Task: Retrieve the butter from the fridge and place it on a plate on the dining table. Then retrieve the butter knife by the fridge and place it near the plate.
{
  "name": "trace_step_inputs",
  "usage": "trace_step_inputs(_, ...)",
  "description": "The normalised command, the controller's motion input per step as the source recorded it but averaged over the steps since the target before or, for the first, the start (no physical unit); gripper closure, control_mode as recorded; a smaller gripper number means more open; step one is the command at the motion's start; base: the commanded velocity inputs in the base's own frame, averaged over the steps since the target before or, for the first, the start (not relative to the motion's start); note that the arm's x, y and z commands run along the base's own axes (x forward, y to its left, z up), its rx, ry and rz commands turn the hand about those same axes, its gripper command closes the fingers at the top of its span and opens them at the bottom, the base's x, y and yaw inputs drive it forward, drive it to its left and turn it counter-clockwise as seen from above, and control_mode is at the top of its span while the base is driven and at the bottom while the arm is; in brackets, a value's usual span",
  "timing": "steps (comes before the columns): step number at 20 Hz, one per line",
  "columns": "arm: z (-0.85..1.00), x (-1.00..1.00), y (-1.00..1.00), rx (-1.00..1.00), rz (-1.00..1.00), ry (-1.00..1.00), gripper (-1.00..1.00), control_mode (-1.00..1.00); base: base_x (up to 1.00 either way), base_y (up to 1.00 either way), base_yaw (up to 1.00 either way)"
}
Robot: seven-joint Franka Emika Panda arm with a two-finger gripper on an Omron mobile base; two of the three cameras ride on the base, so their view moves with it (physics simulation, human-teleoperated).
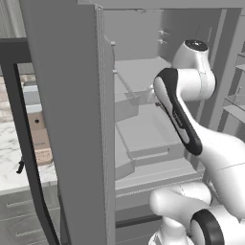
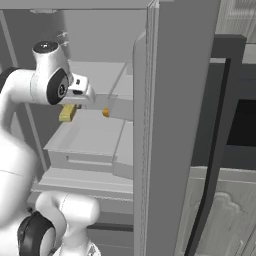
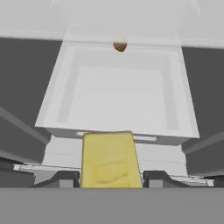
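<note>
While it looks firm enough in these renders, the butter (image 3: pixel 110 158) is best judged a light, small block that could dent or smear under a hard squeeze and may slip if greasy, so a modest pinch across its narrow width, on the two long flat sides, suits it best. That is how it sits now: in the hand view the yellow stick rises between the two dark fingertips (image 3: pixel 65 178), one tip close against each long side, with most of its length sticking out ahead of them. The gripper (image 3: pixel 110 180) is partly closed, its jaws set about as wide as the stick, and it appears to be holding the butter rather than merely flanking it, though the contact itself is hard to make out.

From the right base view the butter (image 2: pixel 67 113) hangs just below the gripper (image 2: pixel 75 102), inside the open fridge (image 2: pixel 175 125), above a pale shelf tray and apart from it. A small orange ball (image 2: pixel 105 113) lies further back on that level, well clear of the stick; it shows at the tray's far rim in the hand view too.

In my judgement a slow withdrawal matters most, since the grip covers only the near end
</note>
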Motion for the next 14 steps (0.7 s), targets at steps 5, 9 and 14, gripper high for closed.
trace_step_inputs(5, -0.11, -0.43, 0.00, -0.02, -0.15, 0.07, 1.00, -1.00, 0.00, 0.00, 0.00)
trace_step_inputs(9, -0.06, -0.67, 0.00, 0.00, -0.12, 0.02, 1.00, -1.00, 0.00, 0.00, 0.00)
trace_step_inputs(14, -0.28, -0.51, 0.00, 0.00, -0.10, 0.00, 1.00, -1.00, 0.00, 0.00, 0.00)
